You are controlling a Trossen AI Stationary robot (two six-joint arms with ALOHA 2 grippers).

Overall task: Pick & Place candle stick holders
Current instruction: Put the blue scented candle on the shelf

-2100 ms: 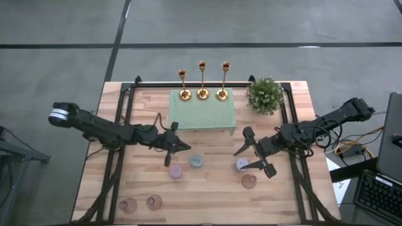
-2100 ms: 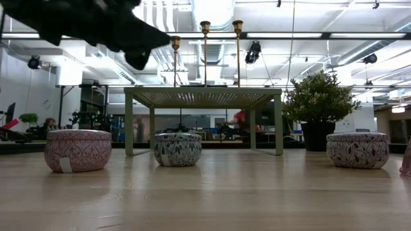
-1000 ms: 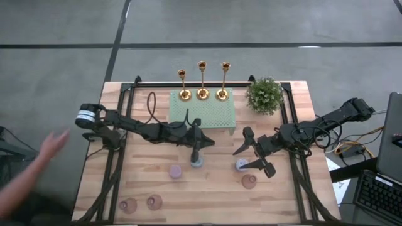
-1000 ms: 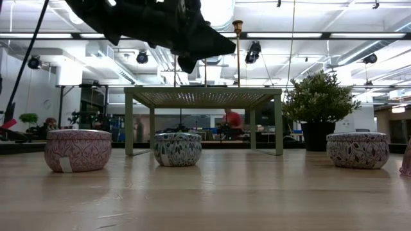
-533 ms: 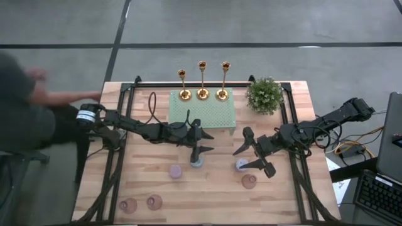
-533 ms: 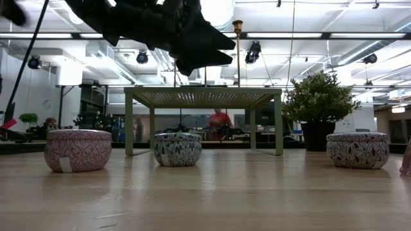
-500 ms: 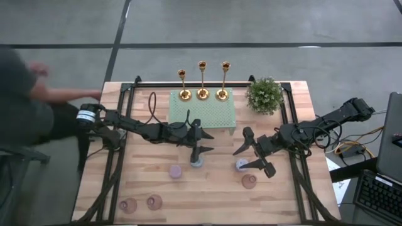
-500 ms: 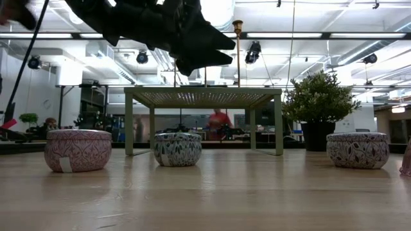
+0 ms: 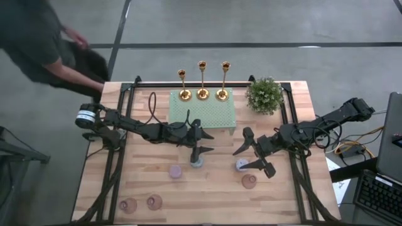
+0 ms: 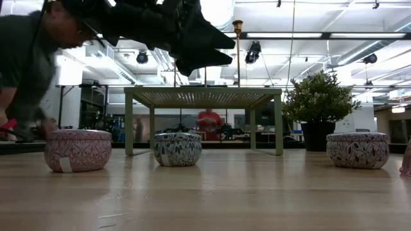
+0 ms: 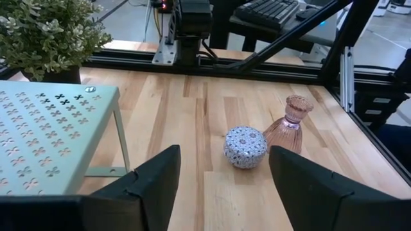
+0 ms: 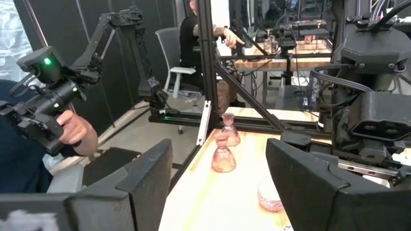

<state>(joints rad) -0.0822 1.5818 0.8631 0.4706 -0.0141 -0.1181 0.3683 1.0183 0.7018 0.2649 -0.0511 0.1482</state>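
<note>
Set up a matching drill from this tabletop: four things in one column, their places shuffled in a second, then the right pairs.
Things:
1. gold candlesticks
2. plant
3. left tool
4. right tool

Places:
A. over the blue holder on the table's right half
B. back edge of the green stand
C. beside the stand's right end
D. above the blue holder in front of the stand

Pairs: 1-B, 2-C, 3-D, 4-A
</note>
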